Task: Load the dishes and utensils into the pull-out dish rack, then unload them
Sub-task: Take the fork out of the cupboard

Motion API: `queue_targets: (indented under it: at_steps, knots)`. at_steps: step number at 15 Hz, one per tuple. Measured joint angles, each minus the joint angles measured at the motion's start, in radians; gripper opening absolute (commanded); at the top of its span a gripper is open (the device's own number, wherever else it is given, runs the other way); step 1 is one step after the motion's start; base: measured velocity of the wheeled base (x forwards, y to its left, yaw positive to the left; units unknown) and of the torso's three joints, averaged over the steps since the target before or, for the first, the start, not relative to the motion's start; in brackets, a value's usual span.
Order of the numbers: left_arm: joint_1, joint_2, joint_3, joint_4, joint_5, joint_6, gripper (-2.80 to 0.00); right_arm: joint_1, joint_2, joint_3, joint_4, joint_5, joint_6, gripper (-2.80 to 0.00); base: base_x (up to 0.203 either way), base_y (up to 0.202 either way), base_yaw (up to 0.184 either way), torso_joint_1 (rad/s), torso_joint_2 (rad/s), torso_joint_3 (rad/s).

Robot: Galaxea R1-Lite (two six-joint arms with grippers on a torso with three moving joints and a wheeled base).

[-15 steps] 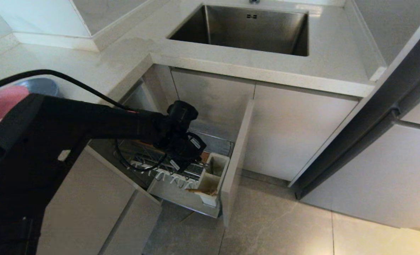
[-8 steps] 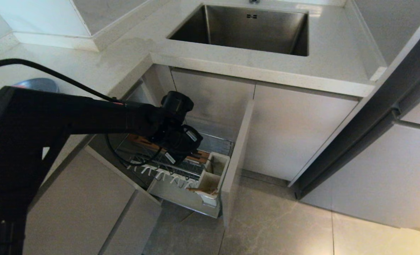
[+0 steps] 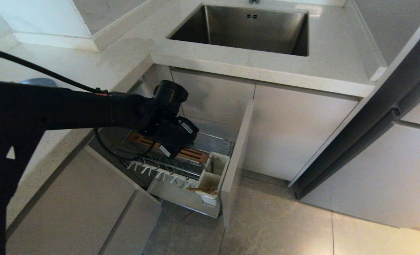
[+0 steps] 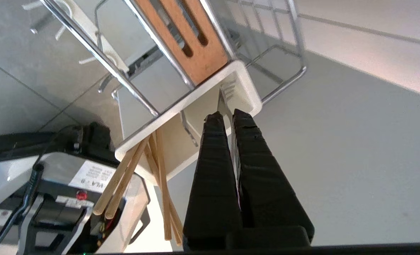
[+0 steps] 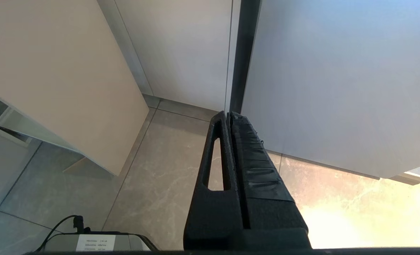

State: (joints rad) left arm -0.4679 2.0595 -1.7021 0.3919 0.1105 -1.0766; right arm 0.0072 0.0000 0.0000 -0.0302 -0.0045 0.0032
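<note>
We see our left arm (image 3: 71, 109) stretched level across the head view from the left edge toward the open cupboard under the sink (image 3: 245, 30), its wrist bent so that the left gripper (image 4: 227, 115) points down over the pull-out rack (image 3: 181, 170). In the wrist view its two black fingers (image 4: 213, 159) lie pressed together with only a thin seam between them, and they most likely have hold of something thin. Their tips hang just above the white cup (image 3: 211, 180) at the rack's front corner, close to its rim; whether they touch it we cannot say.

The chopsticks (image 4: 124, 177) stand slanted in that cup, their ends sticking out past its edge. A thin metal piece inside the cup may be the spoon (image 4: 188, 129), though the view is too poor for us to be sure. Behind the cup runs the slotted wooden strip (image 3: 181, 150), and a row of white prongs (image 3: 160, 173) lines the rack's near side.

On the counter, a sliver of the blue plate (image 3: 39, 82) shows above the arm.

Our right gripper (image 5: 229, 117) hangs low beside the cabinet fronts over the tiled floor (image 5: 160, 170), fingers closed together and empty.
</note>
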Motion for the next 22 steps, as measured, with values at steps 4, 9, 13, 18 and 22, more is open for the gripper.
queue_targets:
  at_steps: [4, 9, 13, 18, 22]
  knots:
    - [0.0, -0.031, 0.0, 0.0, 0.008, 0.0, -2.8, 0.0, 0.0, 0.0, 0.0, 0.0, 0.0, -2.8, 0.0, 0.0, 0.0, 0.0, 0.0, 0.0]
    - [0.0, -0.064, 0.0, -0.001, 0.008, 0.0, -2.8, 0.0, 0.0, 0.0, 0.0, 0.0, 0.0, -2.8, 0.0, 0.0, 0.0, 0.0, 0.0, 0.0]
    - [0.0, -0.086, 0.0, 0.0, 0.03, 0.005, -2.8, 0.0, 0.0, 0.0, 0.0, 0.0, 0.0, -2.8, 0.0, 0.0, 0.0, 0.0, 0.0, 0.0]
    - [-0.009, -0.133, -0.002, 0.123, 0.093, 0.045, -2.8, 0.0, 0.0, 0.0, 0.0, 0.0, 0.0, -2.8, 0.0, 0.0, 0.0, 0.0, 0.0, 0.0]
    - [-0.023, -0.217, 0.001, 0.201, 0.102, 0.051, -2.8, 0.0, 0.0, 0.0, 0.0, 0.0, 0.0, -2.8, 0.0, 0.0, 0.0, 0.0, 0.0, 0.0]
